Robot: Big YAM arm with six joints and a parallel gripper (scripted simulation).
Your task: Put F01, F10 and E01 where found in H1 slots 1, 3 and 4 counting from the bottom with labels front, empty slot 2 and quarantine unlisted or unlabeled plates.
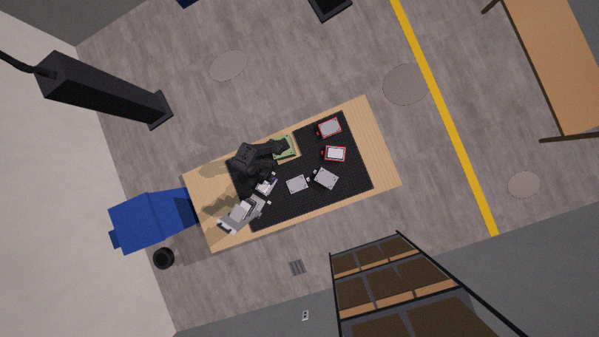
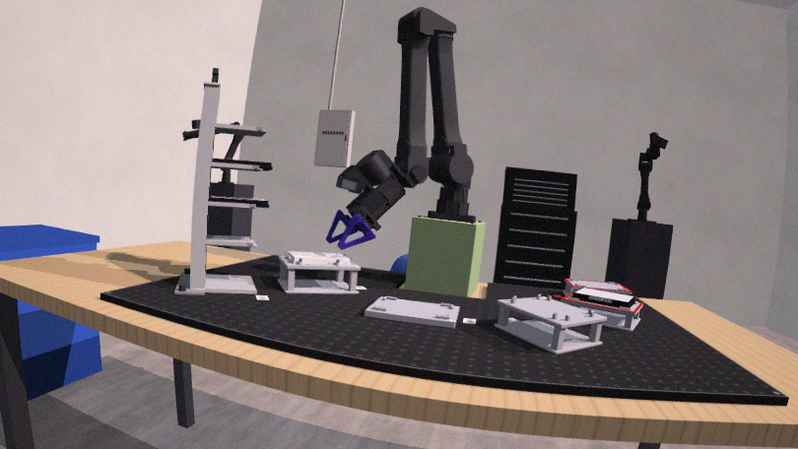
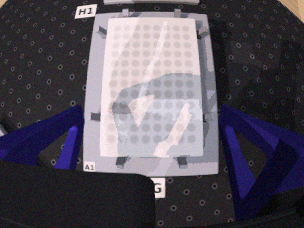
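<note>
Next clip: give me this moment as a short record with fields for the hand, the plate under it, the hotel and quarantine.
hand: open, holds nothing, above the landing nest
plate: white, flat on the landing nest, between the blue fingers in the wrist view
hotel: left of the landing nest; slot contents hard to read
quarantine: two red-edged nests; one carries a plate

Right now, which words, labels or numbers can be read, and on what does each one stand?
"H1": small white tag on the black perforated mat.
"A1": corner of the white well plate.
Partly hidden tag below the plate: unreadable.
Tags in the exterior view: too small.
</note>
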